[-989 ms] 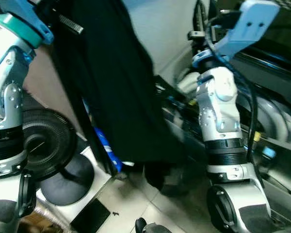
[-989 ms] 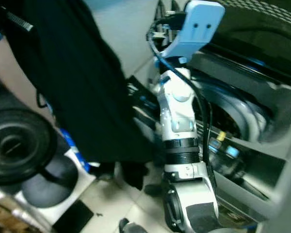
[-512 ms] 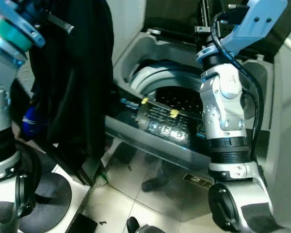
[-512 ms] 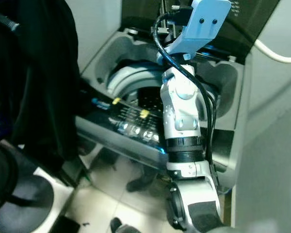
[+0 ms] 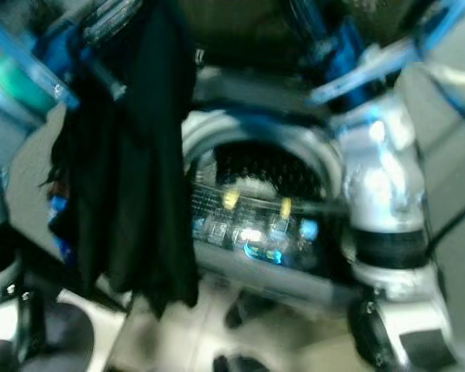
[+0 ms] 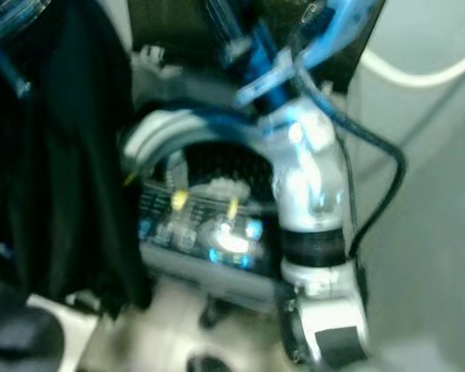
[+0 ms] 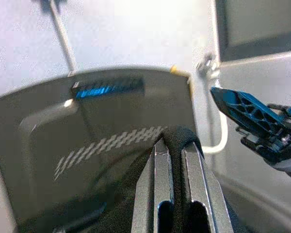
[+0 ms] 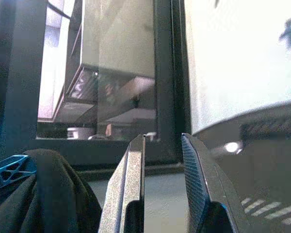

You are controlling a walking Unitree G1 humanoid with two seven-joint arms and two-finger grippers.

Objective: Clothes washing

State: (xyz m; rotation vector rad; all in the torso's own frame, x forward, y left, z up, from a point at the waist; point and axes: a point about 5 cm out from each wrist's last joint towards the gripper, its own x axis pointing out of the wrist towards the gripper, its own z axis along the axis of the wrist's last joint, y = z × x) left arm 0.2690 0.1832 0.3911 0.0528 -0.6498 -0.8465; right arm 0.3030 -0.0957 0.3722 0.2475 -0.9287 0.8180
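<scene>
One black garment [image 5: 136, 178] hangs from the left gripper [image 7: 177, 145], its fingers pinched together on a fold of the cloth, raised left of the open washer [image 5: 256, 201]. Head views blurred. Drum opening dark; lit control panel [image 5: 252, 229] along its front edge. Right gripper [image 8: 162, 160] is raised above the washer, fingers slightly apart, gripping nothing. Pale tiled floor [image 5: 271, 341] below; white wall [image 6: 426, 194] to the right.

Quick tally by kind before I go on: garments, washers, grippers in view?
Garments: 1, the black garment pinched in the left gripper
Washing machines: 1, the top-loading washer with its drum open
Grippers: 2, counting the right gripper, holding nothing
Total: 4
</scene>
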